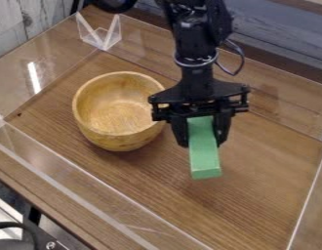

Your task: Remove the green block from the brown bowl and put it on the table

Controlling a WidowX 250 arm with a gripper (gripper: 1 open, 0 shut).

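Green, flat and elongated, the green block (204, 151) hangs with its long side nearly upright between the black fingers of the gripper (200, 115), which pinches it by its upper end. It is already out of the brown bowl (119, 110) and now sits to the right of the bowl, over bare wood of the table (268, 166). The bowl looks empty. So the first part of the task, taking the block out, appears done. What is left, I judge, is to lower the block and release it. Whether its lower end already touches the tabletop I cannot tell from this view.
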